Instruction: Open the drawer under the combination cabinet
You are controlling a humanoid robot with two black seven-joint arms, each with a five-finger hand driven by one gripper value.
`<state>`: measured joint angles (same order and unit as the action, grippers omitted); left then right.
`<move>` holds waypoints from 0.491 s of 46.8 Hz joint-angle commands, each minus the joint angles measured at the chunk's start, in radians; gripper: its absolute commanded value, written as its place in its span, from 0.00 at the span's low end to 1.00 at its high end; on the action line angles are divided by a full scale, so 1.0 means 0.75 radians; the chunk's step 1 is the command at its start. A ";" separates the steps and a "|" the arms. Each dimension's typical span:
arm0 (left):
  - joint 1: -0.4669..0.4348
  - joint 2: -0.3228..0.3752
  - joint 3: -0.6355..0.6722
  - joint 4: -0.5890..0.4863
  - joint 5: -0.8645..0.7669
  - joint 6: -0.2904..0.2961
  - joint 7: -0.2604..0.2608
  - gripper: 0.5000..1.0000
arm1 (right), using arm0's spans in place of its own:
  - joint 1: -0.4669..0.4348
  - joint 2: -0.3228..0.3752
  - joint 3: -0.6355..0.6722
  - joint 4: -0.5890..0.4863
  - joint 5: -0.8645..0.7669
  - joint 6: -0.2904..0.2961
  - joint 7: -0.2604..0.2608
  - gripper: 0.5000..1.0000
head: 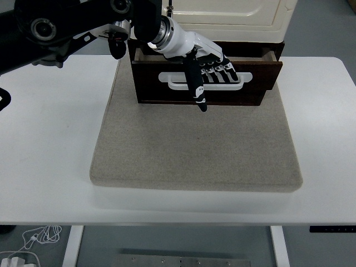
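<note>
left arm [61,28]: it reaches in from your left edge, over the table's far side, to the front of the drawer.
mat [194,150]: a beige pad lies on the white table [44,150]; the cabinet stands on its far part.
left hand [208,72]: your four fingers [222,71] reach down, nearly straight, into the slot behind the white handle [169,78], and the thumb [196,83] hangs down over the drawer face. the hand is hooked on the handle.
drawer [261,75]: dark wood, under the cream combination cabinet [233,14], already standing out a little, with a strip of its inside showing along the top.
how to pull: draw straight toward the near edge, level, with the fingers kept hooked deep. a sideways tug could jam the drawer or drag the cabinet across the pad.
right side: no right arm shows there.
</note>
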<state>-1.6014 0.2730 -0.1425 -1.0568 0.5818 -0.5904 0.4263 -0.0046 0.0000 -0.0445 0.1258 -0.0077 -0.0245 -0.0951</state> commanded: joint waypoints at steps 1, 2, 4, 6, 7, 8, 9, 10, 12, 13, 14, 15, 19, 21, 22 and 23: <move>0.002 0.002 0.004 0.000 0.020 0.000 0.000 0.99 | 0.000 0.000 0.000 0.000 0.000 0.000 0.000 0.86; 0.002 0.002 0.004 0.000 0.020 0.000 0.000 0.99 | 0.000 0.000 0.000 0.000 0.000 0.000 0.000 0.86; 0.002 0.000 0.004 0.000 0.020 0.000 0.000 0.99 | 0.000 0.000 0.000 0.000 0.000 0.000 0.000 0.86; 0.002 0.000 0.004 0.000 0.020 0.000 0.000 0.99 | 0.000 0.000 0.000 0.000 0.000 0.000 0.000 0.86; 0.002 0.000 0.004 0.000 0.020 0.000 0.000 0.99 | 0.000 0.000 0.000 0.000 0.000 0.000 0.000 0.86; 0.002 0.000 0.004 0.000 0.020 0.000 0.000 0.99 | 0.000 0.000 0.000 0.000 0.000 0.000 0.000 0.86; 0.002 0.000 0.004 -0.002 0.020 0.000 0.000 0.99 | 0.000 0.000 0.000 0.000 0.000 0.000 0.000 0.86; 0.002 0.000 0.004 -0.002 0.020 0.000 0.000 0.99 | 0.000 0.000 0.000 0.000 0.000 0.000 0.000 0.86; 0.002 0.000 0.004 -0.004 0.020 0.000 0.000 0.99 | 0.000 0.000 0.000 0.000 0.000 0.000 0.000 0.86; 0.002 0.000 0.004 -0.004 0.020 0.000 0.000 0.99 | 0.000 0.000 0.000 0.000 0.000 0.000 0.000 0.86; 0.002 0.000 0.004 -0.004 0.020 0.000 0.000 0.99 | 0.000 0.000 0.000 0.000 0.000 0.000 0.000 0.86; 0.002 0.000 0.004 -0.006 0.020 -0.002 0.000 0.99 | 0.000 0.000 0.000 0.000 0.000 0.000 0.000 0.86; 0.002 0.000 0.004 -0.012 0.020 -0.004 0.000 0.99 | 0.000 0.000 0.000 0.000 0.000 0.000 0.000 0.86; 0.002 0.000 0.008 -0.012 0.020 -0.006 0.000 1.00 | 0.000 0.000 0.000 0.000 0.000 0.000 0.000 0.86; 0.002 0.000 0.010 -0.014 0.018 -0.006 0.000 0.99 | 0.000 0.000 0.000 0.000 0.000 0.000 0.000 0.86; 0.002 0.000 0.010 -0.014 0.018 -0.008 0.000 1.00 | 0.000 0.000 0.000 0.000 0.000 0.000 0.000 0.86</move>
<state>-1.6000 0.2733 -0.1379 -1.0655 0.5969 -0.5939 0.4263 -0.0046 0.0000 -0.0445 0.1258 -0.0077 -0.0245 -0.0951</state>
